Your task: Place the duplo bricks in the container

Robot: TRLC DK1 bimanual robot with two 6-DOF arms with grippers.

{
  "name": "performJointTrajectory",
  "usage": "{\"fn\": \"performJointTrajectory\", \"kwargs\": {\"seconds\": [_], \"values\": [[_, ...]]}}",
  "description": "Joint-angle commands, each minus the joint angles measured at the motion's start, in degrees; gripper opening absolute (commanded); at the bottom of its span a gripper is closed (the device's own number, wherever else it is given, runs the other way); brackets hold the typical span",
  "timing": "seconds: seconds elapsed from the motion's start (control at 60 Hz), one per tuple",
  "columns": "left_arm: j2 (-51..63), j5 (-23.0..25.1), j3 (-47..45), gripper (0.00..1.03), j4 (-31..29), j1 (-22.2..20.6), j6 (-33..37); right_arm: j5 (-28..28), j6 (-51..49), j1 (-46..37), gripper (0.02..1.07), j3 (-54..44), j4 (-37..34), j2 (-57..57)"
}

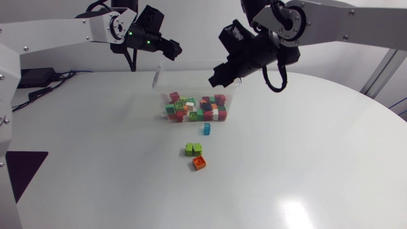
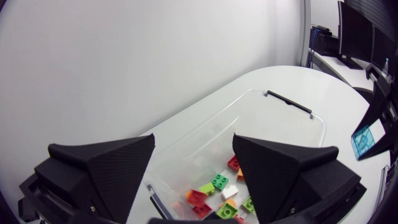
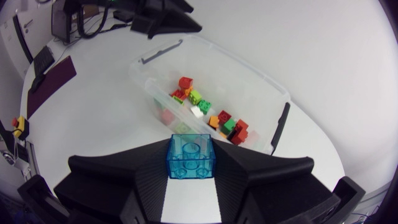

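Note:
A clear plastic container [image 1: 231, 95] stands at the table's middle back with several coloured duplo bricks [image 1: 194, 108] inside. My right gripper [image 1: 217, 79] hangs over its right end, shut on a translucent blue brick [image 3: 191, 157] held between the fingers. My left gripper [image 1: 173, 49] hovers above the container's back left, open with nothing between its fingers [image 2: 106, 171]. Under it the container [image 2: 280, 124] and its bricks [image 2: 217, 190] show. On the table in front lie a blue brick [image 1: 206, 128], two green bricks [image 1: 193, 149] and an orange brick [image 1: 200, 163].
Black cables and a power box [image 1: 35, 76] lie at the table's back left. A dark mat [image 1: 25, 168] sits by the left edge. White tabletop surrounds the four loose bricks.

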Motion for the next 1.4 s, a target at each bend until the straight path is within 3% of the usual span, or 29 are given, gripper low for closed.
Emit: {"fn": "performJointTrajectory", "kwargs": {"seconds": [0.0, 0.317, 0.583, 0.667, 0.733, 0.8, 0.867, 0.983, 1.067, 1.2, 1.383], "values": [[-7.2, -0.2, -6.2, 0.99, 2.6, 0.8, -1.3, -0.2, 2.1, 0.3, 0.32, 3.7, 1.9, 1.9], [-27.4, 5.2, -28.9, 0.99, 2.8, 2.2, 4.4, -0.3, 3.7, -1.6, 0.33, 12.2, 9.2, 12.0], [-35.2, 9.6, -43.3, 0.98, 2.3, 0.9, 11.4, -0.2, 4.0, -2.5, 0.35, 19.1, 12.2, 21.4], [-34.7, 9.6, -44.4, 0.98, 0.7, -0.4, 12.5, -0.2, 4.0, -2.7, 0.56, 21.4, 11.7, 24.2], [-33.0, 9.5, -43.6, 0.98, -3.9, -1.9, 12.5, 0.2, 4.1, -3.1, 0.92, 24.0, 9.2, 26.2], [-31.8, 8.6, -42.7, 0.99, -6.8, -2.8, 12.3, 0.7, 4.1, -3.3, 1.0, 23.8, 9.2, 26.0], [-30.3, 4.7, -41.2, 0.99, -9.3, -5.4, 5.8, 1.2, 4.3, -4.0, 1.02, 22.8, 9.3, 24.2], [-28.9, 4.7, -40.4, 0.98, -10.4, -7.0, 0.0, 1.5, 4.6, -5.5, 1.02, 20.4, 9.3, 20.4], [-26.3, 4.4, -38.7, 0.98, -14.4, -9.0, -1.3, 1.8, 5.3, -6.9, 1.02, 16.6, 10.4, 16.3], [-21.4, 4.4, -33.7, 0.98, -22.6, -10.8, -11.1, 1.8, 5.9, -9.0, 1.02, 7.9, 13.4, 9.2], [-16.6, 4.5, -29.5, 0.98, -24.7, -11.4, -24.5, 1.8, 5.5, -11.5, 1.02, -4.3, 16.9, -1.0]]}}
